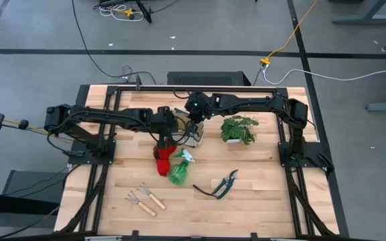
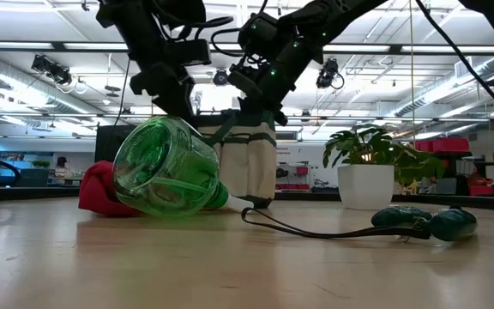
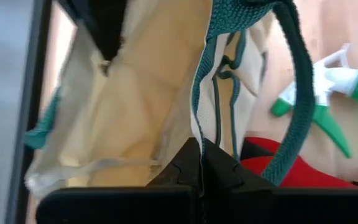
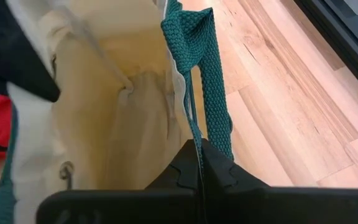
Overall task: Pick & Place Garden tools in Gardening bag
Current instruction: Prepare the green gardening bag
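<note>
The cream gardening bag (image 1: 190, 136) with dark green trim stands upright at the table's middle, and it also shows in the low view (image 2: 251, 163). My left gripper (image 3: 201, 146) is shut on the bag's rim on the side nearer the table's left edge. My right gripper (image 4: 199, 148) is shut on the opposite rim. Red gloves (image 1: 161, 159) and the green spray bottle (image 1: 179, 171) lie on the table just in front of the bag. The pruning shears (image 1: 221, 184) and two wooden-handled rakes (image 1: 146, 198) lie nearer the front edge. My left gripper pinches the bag's top rim (image 3: 197, 124) between its two shut fingers, at the green-trimmed edge beside a strap (image 3: 294, 93). The fingers come from above, slanting down. The bag hangs open below them, its bottom (image 2: 251, 202) at the table top. My right gripper pinches the opposite top rim (image 4: 188, 118) between its two shut fingers, where the green strap (image 4: 207, 56) is sewn on. The fingers come from above, slanting down. The bag's mouth is held open, and its cream inside (image 4: 117, 106) shows.
A leafy potted plant (image 1: 238, 128) in a white pot stands to the right of the bag. Bare wood lies at the front right and far left of the table. Black frame rails run along the table's sides.
</note>
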Robot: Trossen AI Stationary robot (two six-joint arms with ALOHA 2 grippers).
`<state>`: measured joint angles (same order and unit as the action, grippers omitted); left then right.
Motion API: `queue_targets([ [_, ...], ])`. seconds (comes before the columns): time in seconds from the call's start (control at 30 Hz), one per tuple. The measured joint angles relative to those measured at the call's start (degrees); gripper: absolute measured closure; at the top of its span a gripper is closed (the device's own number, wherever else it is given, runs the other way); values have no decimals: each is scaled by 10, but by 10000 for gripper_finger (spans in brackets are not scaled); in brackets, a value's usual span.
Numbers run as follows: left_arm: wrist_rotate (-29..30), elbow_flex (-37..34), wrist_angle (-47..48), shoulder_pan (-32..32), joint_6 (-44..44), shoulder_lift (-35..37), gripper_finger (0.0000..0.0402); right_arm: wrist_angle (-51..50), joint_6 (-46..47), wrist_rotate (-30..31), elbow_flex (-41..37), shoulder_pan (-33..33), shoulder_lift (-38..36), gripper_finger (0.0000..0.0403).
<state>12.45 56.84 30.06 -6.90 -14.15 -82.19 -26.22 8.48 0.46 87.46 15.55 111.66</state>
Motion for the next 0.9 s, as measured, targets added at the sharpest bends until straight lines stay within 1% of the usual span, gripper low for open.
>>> queue_targets([
  [0.2, -24, 0, 7, 6, 5, 2, 397, -6, 0, 1, 0, 7, 0, 403],
  [0.37, -75, 0, 8, 20, 14, 3, 397, -9, -1, 1, 0, 16, 0, 403],
  [0.5, -97, 0, 8, 32, 19, 5, 397, -10, -1, 1, 0, 24, 0, 403],
  [0.7, -112, 0, 10, 50, 23, 5, 398, -22, 5, 18, 0, 34, 0, 403],
  [0.8, -113, 0, 12, 56, 28, 5, 397, -23, 5, 19, 0, 39, 0, 403],
  [0.9, -128, 0, 12, 61, 28, 5, 398, -23, 5, 18, 0, 46, 0, 403],
])
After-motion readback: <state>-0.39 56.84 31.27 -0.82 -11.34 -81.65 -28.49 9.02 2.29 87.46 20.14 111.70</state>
